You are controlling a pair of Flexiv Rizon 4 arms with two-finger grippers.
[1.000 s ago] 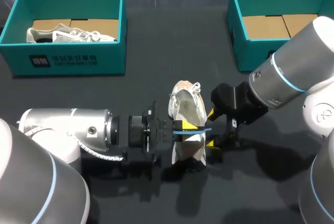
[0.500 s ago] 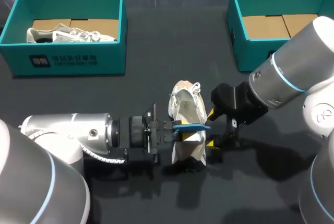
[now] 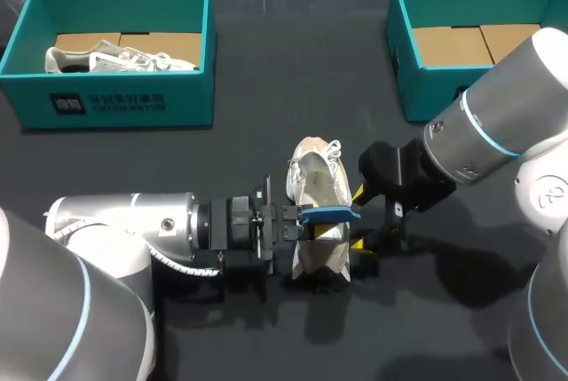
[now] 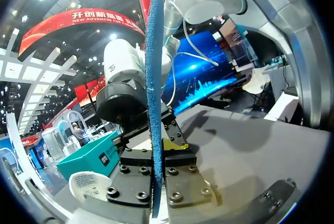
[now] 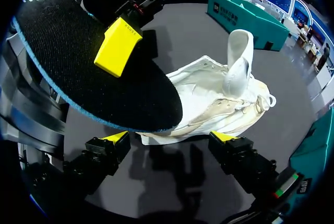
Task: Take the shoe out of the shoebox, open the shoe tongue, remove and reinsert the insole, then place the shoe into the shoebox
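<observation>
At the surface's (image 3: pixel 266 70) far left corner stands the left box (image 3: pixel 115 106), and the second shoe (image 3: pixel 115 59) lying inside it is partly hidden behind the front wall. My left arm (image 3: pixel 124 234) lies low and level along the near edge, its base cut off at the near left corner. The left hand (image 3: pixel 311 219) is clamped on the blue insole (image 3: pixel 330 214). The left wrist view shows the insole edge-on between the fingers, and it blocks only a narrow strip of what lies ahead. The insole's far end hangs over the shoe (image 3: pixel 318 181), which sits in the middle of the surface with its tongue raised, and leaves the shoe's opening in view. The right hand (image 3: pixel 358 218) is at the shoe's right side with its fingers spread wide. I cannot tell whether the tips touch the shoe. My right arm (image 3: pixel 497 132) comes in bent from the right edge and covers part of the right box (image 3: pixel 426 88) at the far right corner.
</observation>
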